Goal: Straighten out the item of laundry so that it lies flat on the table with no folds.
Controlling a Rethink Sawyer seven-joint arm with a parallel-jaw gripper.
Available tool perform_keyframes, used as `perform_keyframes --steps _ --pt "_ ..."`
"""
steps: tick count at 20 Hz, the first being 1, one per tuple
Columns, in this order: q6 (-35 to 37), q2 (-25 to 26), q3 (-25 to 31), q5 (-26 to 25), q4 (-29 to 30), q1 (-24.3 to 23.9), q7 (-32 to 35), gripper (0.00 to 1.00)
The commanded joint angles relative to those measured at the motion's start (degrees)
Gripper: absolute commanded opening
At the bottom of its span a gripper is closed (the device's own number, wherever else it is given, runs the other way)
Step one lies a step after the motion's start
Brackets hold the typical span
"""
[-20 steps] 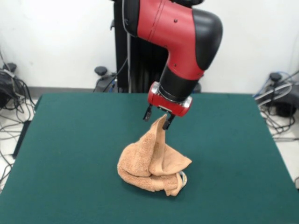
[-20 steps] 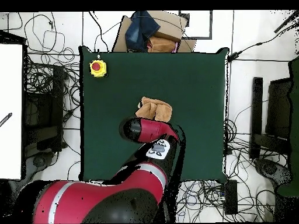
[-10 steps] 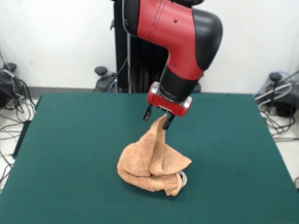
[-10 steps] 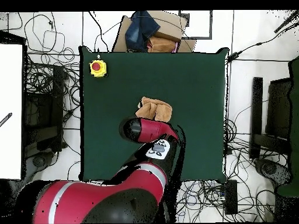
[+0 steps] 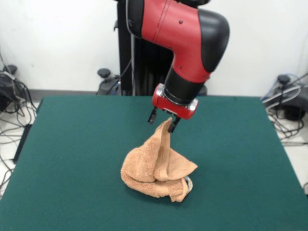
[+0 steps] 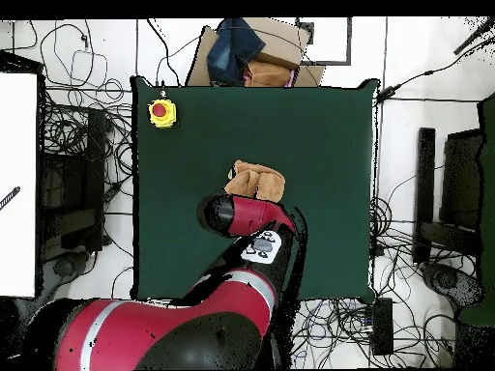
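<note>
Almost nothing has changed over the last second: the gripper (image 5: 162,122) still hangs above the middle of the worktop (image 5: 72,144), its fingers (image 5: 173,126) open around one corner of the towel (image 5: 156,168), and has risen at most a trace. That corner stands up in a peak while the rest lies crumpled and folded near the worktop's centre, so the unfolding looks barely begun; a grip and then a lift or a sideways drag seems needed.

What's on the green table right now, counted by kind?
Peach-orange terry towel, crumpled, one corner standing up between the end effector's open fingers: 1
Yellow box with red emergency-stop button: 1
Total on the dark green felt table: 2
</note>
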Motion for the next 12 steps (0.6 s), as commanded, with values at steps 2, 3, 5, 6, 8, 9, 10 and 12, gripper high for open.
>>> perform_keyframes --steps 2,3,5,6,8,9,10,12 --pt "6.1 0.8 4.8 1.8 -2.9 -0.6 8.4 0.0" --pt "6.1 0.8 4.9 1.7 -3.0 -0.7 8.3 0.0" --pt "6.1 0.8 5.0 1.6 -3.0 -0.8 8.1 0.0" --pt "6.1 0.8 5.0 1.6 -3.0 -0.8 8.0 0.0" --pt "5.8 0.7 5.1 1.5 -2.7 -0.8 7.9 0.0" --pt "5.7 0.6 5.1 1.4 -2.7 -0.8 7.8 0.0" --pt "5.6 0.6 5.1 1.3 -2.6 -0.7 7.7 0.0" --pt "5.8 0.6 5.2 1.1 -2.6 -0.8 7.4 0.0"
